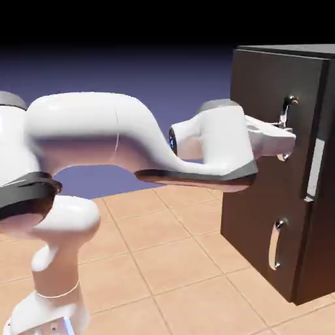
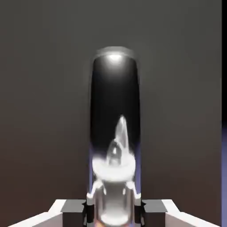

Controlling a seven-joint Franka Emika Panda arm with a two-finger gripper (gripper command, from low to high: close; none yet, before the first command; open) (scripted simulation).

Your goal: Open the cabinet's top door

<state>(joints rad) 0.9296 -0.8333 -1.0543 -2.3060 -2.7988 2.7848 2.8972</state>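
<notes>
Pale orange tiles are laid across the floor [image 1: 141,268], their grout lines run off at a slant, and the space behind is filled by a blue-violet backdrop [image 1: 190,82] that is darkened to black at twelve o'clock.

Nearest in the exterior view, a large white section of the arm [image 1: 91,121] is seen at nine o'clock, with a dark joint beneath it. The base of the arm is placed at seven o'clock, partly cut off by the picture's edge. From nine o'clock the arm is stretched across the middle toward three o'clock.

Between two and three o'clock, the gripper [image 2: 114,207] is brought up to the top handle [image 2: 115,84], a curved, shiny silver bar set upright on the top door [image 1: 258,85]. In the hand view, the bar is seen rising from six o'clock toward twelve, and its lower part is held between the two fingertips, one at either side. The fingers are closed on the bar, with no wide gap left.

Farther to the exterior view's right, the tall brown-black cabinet [image 1: 322,248] is stood between one and five o'clock. Its top door is mounted above the lower door [image 1: 245,229], on which a similar upright silver handle [image 1: 273,247] is fixed at four o'clock. A pale grey strip [image 1: 315,169] is shown beside the top door's edge, at three o'clock.
</notes>
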